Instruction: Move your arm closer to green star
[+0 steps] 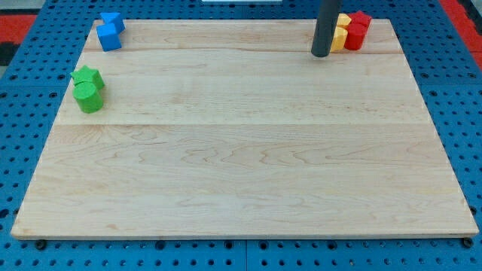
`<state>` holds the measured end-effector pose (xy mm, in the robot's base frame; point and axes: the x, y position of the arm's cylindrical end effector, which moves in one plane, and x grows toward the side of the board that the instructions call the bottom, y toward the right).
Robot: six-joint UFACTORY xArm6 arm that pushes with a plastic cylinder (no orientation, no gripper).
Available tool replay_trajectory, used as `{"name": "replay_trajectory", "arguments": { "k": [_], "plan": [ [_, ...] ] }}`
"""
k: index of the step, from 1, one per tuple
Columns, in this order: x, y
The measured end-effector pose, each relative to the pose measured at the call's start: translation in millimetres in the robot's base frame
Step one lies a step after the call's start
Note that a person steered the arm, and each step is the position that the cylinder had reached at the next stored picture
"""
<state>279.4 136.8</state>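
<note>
- My tip point(321, 55) sits at the view's top right, just beside the yellow block point(341, 31) — green star point(86, 75) far left across the desk point(248, 165).
- No pincer on this rod — nothing held.

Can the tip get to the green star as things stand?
Probably yes. My tip sits at the view's top right beside the yellow blocks; bare board lies between it and the green star at left.

The dark rod's tip point(321, 55) rests near the top right of the pale wooden board point(248, 165), just beside the yellow blocks point(342, 32) and red blocks point(357, 30). The green star point(86, 76) sits far left, touching a green rounded block point(89, 98). Two blue blocks point(111, 31) occupy the top-left corner.
</note>
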Motion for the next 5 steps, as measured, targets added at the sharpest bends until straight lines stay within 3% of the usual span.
{"name": "replay_trajectory", "arguments": {
  "k": [3, 4, 5],
  "plan": [
    [-21.6, 16.8],
    [-13.5, 0.0],
    [32.4, -28.1]
  ]
}}
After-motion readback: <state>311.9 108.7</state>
